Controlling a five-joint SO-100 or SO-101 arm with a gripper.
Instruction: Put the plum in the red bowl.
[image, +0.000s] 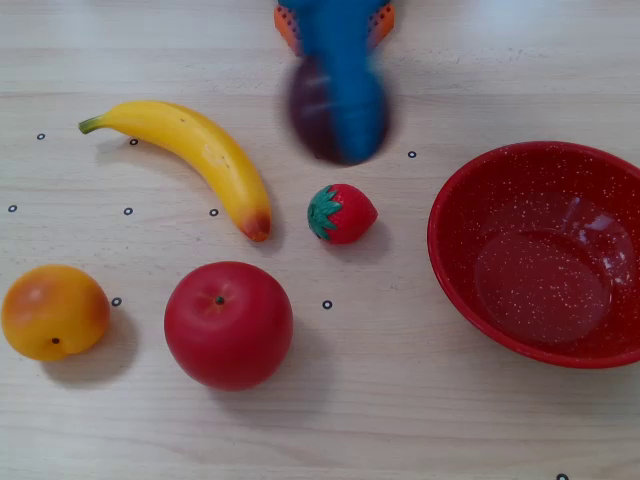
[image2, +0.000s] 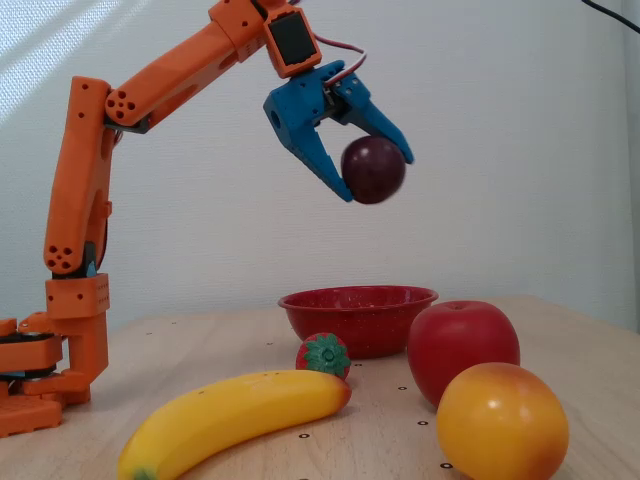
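progress: pick done, placing left | blue two-finger tool (image2: 378, 172) is clamping the small glossy dark-purple plum (image2: 374, 169), hanging high above the pale wooden desk (image: 400, 420) | wide speckled red enamel bowl (image: 540, 255) is sitting empty, off to the right in the top-down fixed view

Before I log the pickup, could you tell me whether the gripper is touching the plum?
Touching. In the side-on fixed view, the gripper has its blue fingers closed around the plum, held high above the table.
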